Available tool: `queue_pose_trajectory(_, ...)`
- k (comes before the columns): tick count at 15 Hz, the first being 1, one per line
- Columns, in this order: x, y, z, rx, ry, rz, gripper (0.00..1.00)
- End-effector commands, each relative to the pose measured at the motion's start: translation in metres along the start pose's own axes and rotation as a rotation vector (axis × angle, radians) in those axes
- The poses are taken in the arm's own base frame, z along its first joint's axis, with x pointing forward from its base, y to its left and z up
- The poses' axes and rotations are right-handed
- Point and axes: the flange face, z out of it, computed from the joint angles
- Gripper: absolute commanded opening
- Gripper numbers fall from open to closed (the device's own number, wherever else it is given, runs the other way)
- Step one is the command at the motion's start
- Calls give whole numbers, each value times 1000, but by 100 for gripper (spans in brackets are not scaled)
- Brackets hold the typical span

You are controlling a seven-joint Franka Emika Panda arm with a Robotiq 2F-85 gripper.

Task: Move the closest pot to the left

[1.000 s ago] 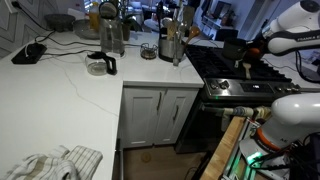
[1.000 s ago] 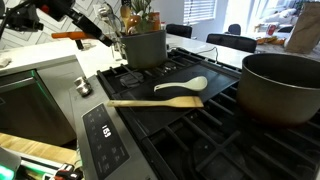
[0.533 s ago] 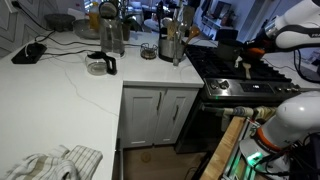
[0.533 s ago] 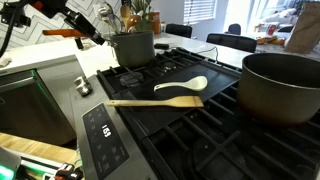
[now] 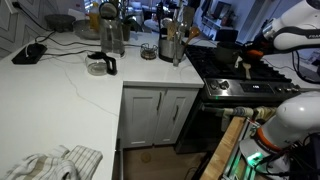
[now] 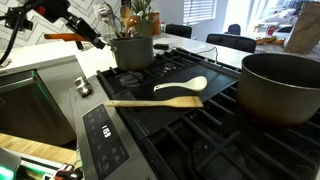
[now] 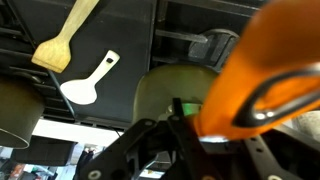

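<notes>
A grey-green saucepan point(image 6: 133, 50) with an orange handle point(image 6: 58, 37) is held above the left part of the black stove point(image 6: 190, 125). My gripper point(image 6: 88, 34) is shut on that handle close to the pan. In the wrist view the orange handle point(image 7: 255, 70) fills the right side, my gripper point(image 7: 190, 128) grips it, and the saucepan point(image 7: 170, 88) lies beyond. A larger dark pot point(image 6: 281, 86) stands at the right of the stove. My arm point(image 5: 285, 35) reaches over the stove from the right.
A wooden spatula point(image 6: 155, 102) and a white spoon point(image 6: 184, 85) lie on the stove between the pots. A utensil holder point(image 6: 138, 20) stands behind the saucepan. The white counter point(image 5: 60, 95) holds jars, a kettle and a cloth point(image 5: 55, 163).
The saucepan has barely moved, with my gripper still on its handle. The large pot, spatula and spoon have not moved.
</notes>
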Motion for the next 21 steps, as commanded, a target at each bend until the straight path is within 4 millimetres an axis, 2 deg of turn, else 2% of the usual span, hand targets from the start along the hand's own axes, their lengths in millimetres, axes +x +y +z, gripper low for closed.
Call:
queue_pose_trajectory(1,0,-14,3,43,-16,-54,8)
queue_pose_trajectory(8,1,-35,10,105,-29,-136,8)
queue_pose_trajectory(16,-4,-27,22,98,-65,-165,8)
queue_pose_trajectory(21,-15,-19,33,92,-144,-196,8)
